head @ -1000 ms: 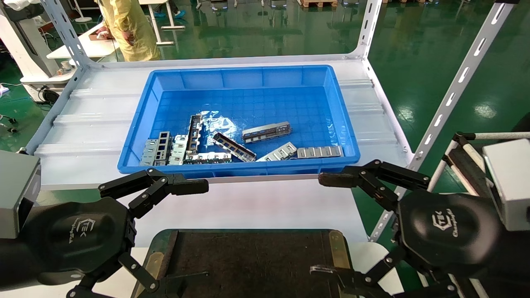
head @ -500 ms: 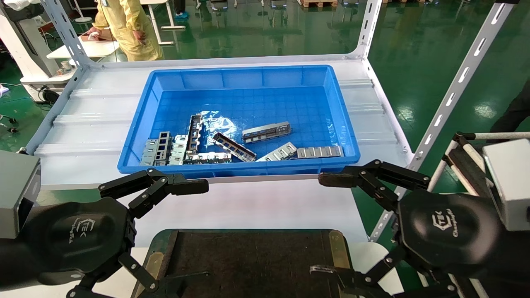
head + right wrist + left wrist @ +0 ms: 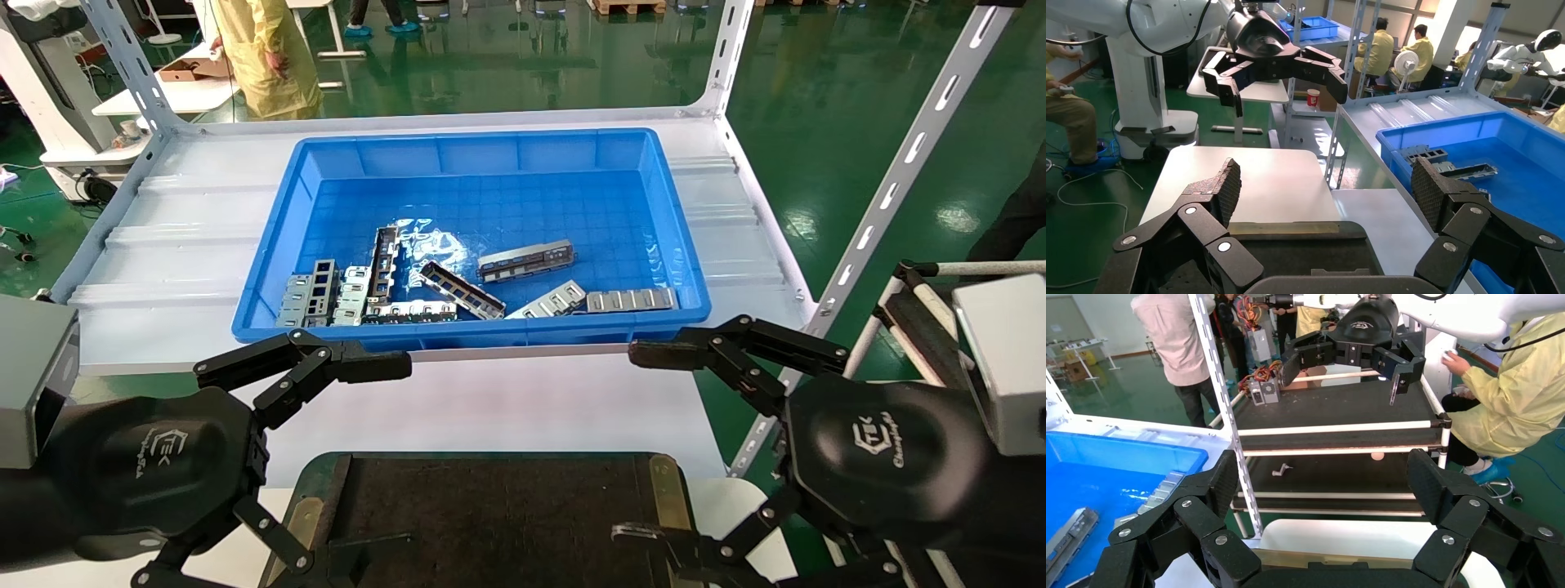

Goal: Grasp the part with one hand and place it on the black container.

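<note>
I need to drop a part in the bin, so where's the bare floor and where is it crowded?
The blue bin's far half, up to its back wall, is bare. Its near edge is crowded with metal parts, wall to wall.

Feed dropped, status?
Left gripper and right gripper open, empty, over tray. Part loose in blue bin. Nothing blocking.

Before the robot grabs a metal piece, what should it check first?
1. Left gripper jaws open and empty: ok.
2. Right gripper jaws open and empty: ok.
3. Narrow silver strip lies in the blue bin: ok.
4. Strip free of neighbours: not ok, other pieces touch it.
5. Black tray surface bare for placing: ok.
6. Either gripper over the bin: not ok, both hang near the tray.
</note>
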